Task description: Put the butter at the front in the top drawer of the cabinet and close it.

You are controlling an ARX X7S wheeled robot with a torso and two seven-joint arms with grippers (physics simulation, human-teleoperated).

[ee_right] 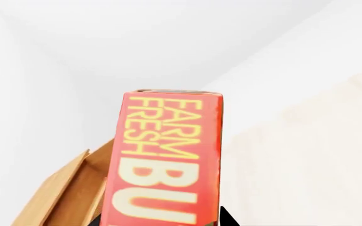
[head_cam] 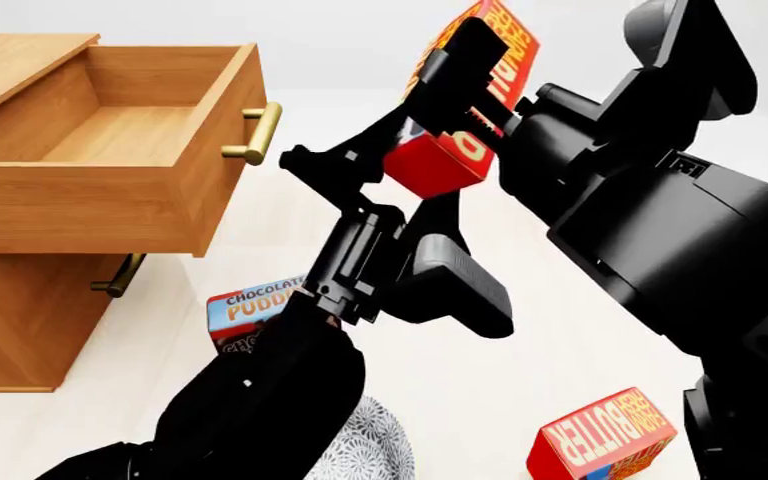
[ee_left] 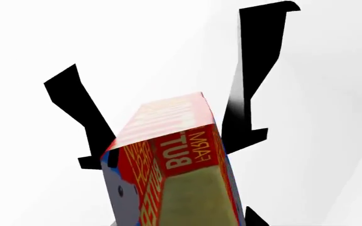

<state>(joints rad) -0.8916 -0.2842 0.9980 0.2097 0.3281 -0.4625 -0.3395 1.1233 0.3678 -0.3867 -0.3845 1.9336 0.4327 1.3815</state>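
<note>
- Looking over the head view, we see the butter [head_cam: 438, 165] held high in the air, right of the open top drawer [head_cam: 104, 200] and above the counter [head_cam: 491, 400].
- From the left wrist, the left gripper [ee_left: 168, 47] has its black fingers [ee_left: 256, 70] on either side of the carton, pressed to its flanks, so we read it as grasping the butter.
- The right gripper [head_cam: 538, 110] sits right against the same carton. Its fingers are nearly all out of sight, so we cannot tell whether they are clenched or released.
- On the held carton we read "FARM FRESH BU…" in yellow on red from the right wrist, and "FARM" over "BUT…", upside down, from the left wrist.
- The top drawer is pulled out of the cabinet [head_cam: 11, 320], its brass handle [head_cam: 257, 135] facing the arms.
- A second carton [head_cam: 604, 440] lettered "BUTTER" lies on the counter near the right arm.
- A box [head_cam: 253, 305] reading "CHOCOLATE PUDD…" lies partly behind the left arm.
</note>
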